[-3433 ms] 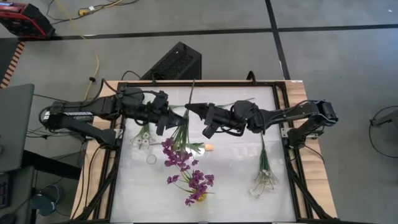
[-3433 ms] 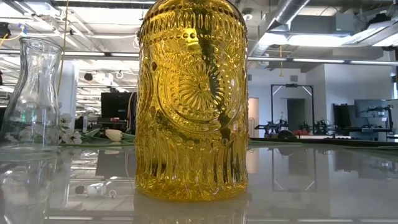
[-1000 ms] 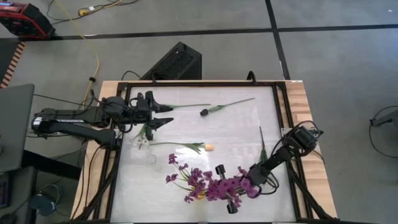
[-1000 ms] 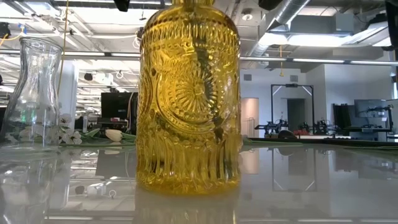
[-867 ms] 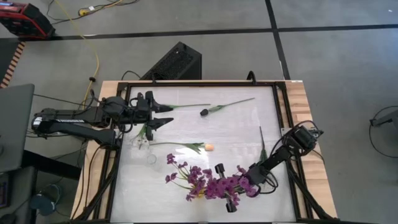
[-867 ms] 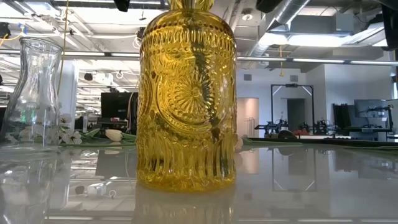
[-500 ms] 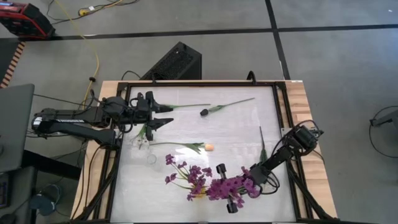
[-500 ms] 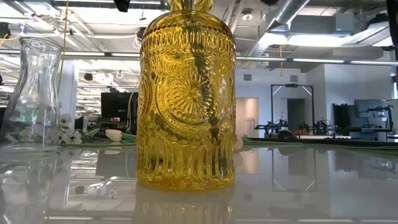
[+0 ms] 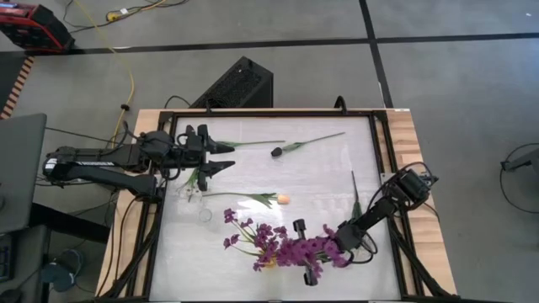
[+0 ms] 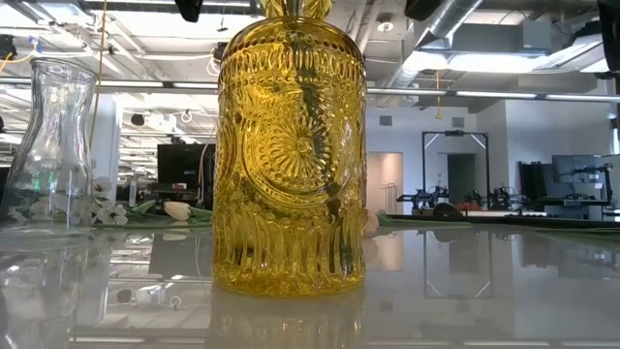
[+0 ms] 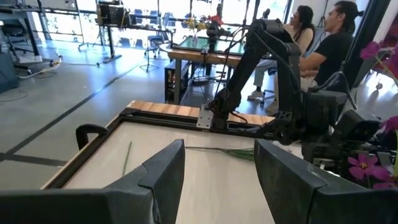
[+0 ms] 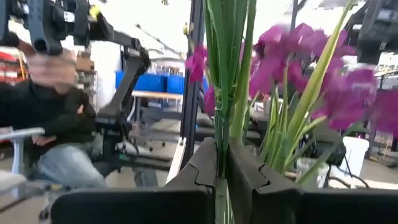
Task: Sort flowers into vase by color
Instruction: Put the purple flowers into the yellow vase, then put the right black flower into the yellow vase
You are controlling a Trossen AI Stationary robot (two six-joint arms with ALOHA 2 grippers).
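Note:
My right gripper [image 9: 305, 251] hangs near the table's front, shut on a bunch of purple flowers [image 9: 312, 250] beside the yellow glass vase [image 10: 290, 155]. Green stems show through the vase's glass, and more purple blooms [image 9: 253, 236] spread over it. My left gripper [image 9: 222, 156] waits open at the far left. A dark tulip bud [image 9: 275, 152] and a cream-peach tulip [image 9: 284, 199] lie flat on the table. White blossoms [image 9: 192, 188] lie beside the clear vase [image 10: 50, 145]. My right gripper pinches several green stems [image 12: 219, 163] of the purple flowers between its two fingers, below the blooms. The fingers come about level from the table's right side and lie across the stems. The blooms [image 12: 292, 68] stand above the fingers, clear of the table.
A green stem [image 9: 253, 143] lies just beyond my left gripper, and another stem [image 9: 354, 192] lies by my right arm. The table's black frame [image 9: 253, 111] runs round the white top. People [image 11: 323, 43] sit beyond the table's right side.
My right gripper has moved toward the table's front with the purple flowers. The yellow vase has slid slightly toward the far edge and still stands upright.

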